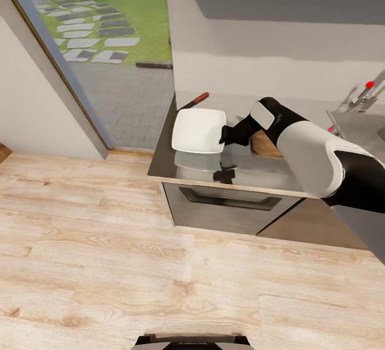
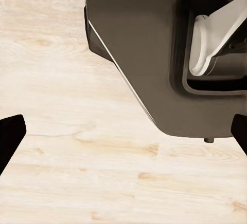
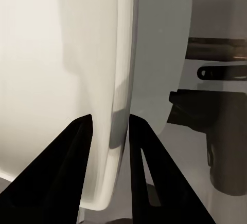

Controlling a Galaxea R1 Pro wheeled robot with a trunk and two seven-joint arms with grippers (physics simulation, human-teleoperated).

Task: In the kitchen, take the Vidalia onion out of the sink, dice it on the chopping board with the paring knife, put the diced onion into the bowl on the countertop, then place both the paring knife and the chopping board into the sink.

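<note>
Occlusion marks the head view: the right arm [image 1: 315,152] crosses the countertop [image 1: 176,170] and covers most of the chopping board [image 1: 263,145], leaving a brown wooden corner showing just beside the forearm. The sink [image 1: 357,125] is cut off at the frame's edge, with its steel drainboard and red-tipped tap lever visible but the basin out of sight. The paring knife [image 1: 194,100] lies near the wall behind the bowl, its red handle plain, its dark blade hard to make out against the grey surface.

The bowl [image 1: 198,130] is white, squarish with rounded corners and a flared rim, and appears lifted and tilted over the left end of the countertop, its reflection lying on the glossy surface below it. The right gripper [image 1: 227,136] meets it at the rim edge nearest the board. In the right wrist view the two dark fingers [image 3: 72,167] straddle the bowl's thin rim [image 3: 121,131], one on each side, close together and clamped on it.

The left gripper's fingertips [image 2: 10,136] show at opposite edges of its wrist view, wide apart and holding nothing, above pale wood flooring [image 2: 77,172] and the robot's dark base [image 2: 149,54].
</note>
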